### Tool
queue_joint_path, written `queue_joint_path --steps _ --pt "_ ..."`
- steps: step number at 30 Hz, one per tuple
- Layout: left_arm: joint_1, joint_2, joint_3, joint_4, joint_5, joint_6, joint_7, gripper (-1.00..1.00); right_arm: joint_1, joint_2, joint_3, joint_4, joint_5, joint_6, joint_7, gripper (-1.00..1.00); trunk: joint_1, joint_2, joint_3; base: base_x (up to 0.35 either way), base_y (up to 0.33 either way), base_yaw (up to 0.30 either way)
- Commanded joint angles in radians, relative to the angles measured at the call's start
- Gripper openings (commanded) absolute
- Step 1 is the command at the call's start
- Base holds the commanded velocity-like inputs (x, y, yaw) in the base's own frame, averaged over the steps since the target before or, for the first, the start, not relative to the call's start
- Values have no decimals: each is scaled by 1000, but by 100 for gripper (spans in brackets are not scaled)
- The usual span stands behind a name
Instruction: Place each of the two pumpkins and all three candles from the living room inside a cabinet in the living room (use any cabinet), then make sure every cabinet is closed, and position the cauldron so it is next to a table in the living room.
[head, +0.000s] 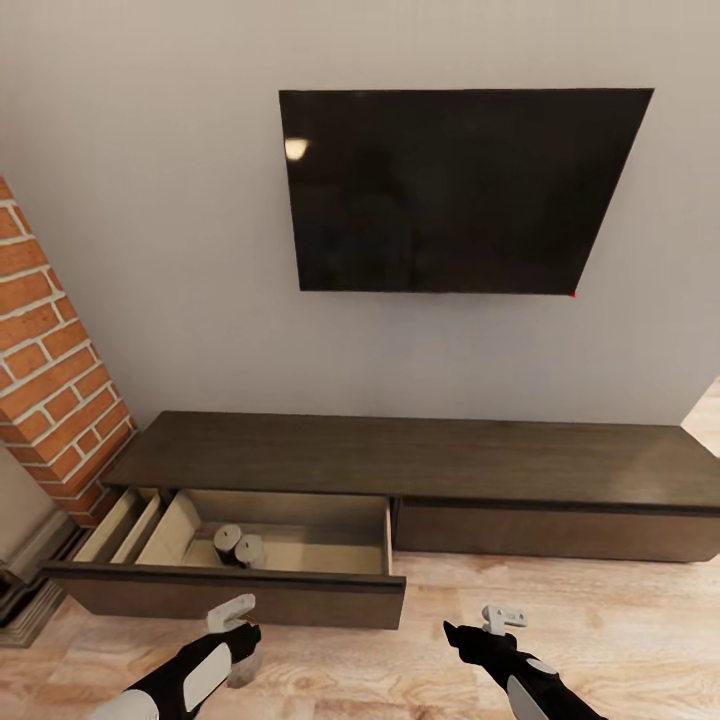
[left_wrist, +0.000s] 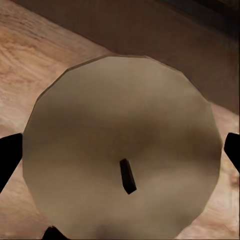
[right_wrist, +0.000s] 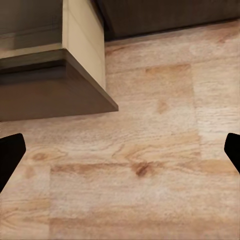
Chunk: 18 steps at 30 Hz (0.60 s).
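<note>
I have the left gripper (head: 238, 640) clamped on a candle (left_wrist: 122, 150) at about 7 o'clock just short of the cabinet (head: 420, 465), whose left drawer (head: 230, 590) stands pulled out with two candles (head: 238, 545) inside, while my right gripper (head: 490, 625) hangs spread wide over the wood floor (right_wrist: 160, 165) at 5 o'clock.

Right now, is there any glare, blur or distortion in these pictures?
Head view: a pale glare spot on the TV, whose outline looks skewed. Left wrist view: the candle is very close and soft-edged. Right wrist view: floor grain is slightly blurred.
</note>
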Motion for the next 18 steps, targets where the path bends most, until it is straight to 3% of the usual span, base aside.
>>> queue_joint_path --steps 1,2,5,7,8,12,18 --pt "-1 6 -5 -48 -3 79 8 -100 -1 -1 4 -1 -7 3 0 100 -4 7 2 0 0 0" --pt "-2 21 -3 -130 -4 189 12 -100 -1 -1 4 -1 -7 4 0 100 -8 14 5 0 0 0" --pt "-3 79 6 -317 -3 376 18 -100 -1 -1 4 -1 -7 4 0 100 -19 35 15 0 0 0" --pt "-3 114 69 -494 -4 513 19 -100 -1 -1 4 -1 -7 4 0 100 -27 49 21 0 0 0" --pt "-3 123 121 -586 -9 581 20 -100 -1 -1 4 -1 -7 4 0 100 -31 56 24 0 0 0" --pt "-2 131 190 -707 -15 654 48 -100 -1 -1 4 -1 -7 4 0 100 -46 84 37 0 0 0" --pt "-2 132 213 -741 -16 672 83 -100 -1 -1 5 -3 -6 3 0 100 -61 112 49 0 0 0"
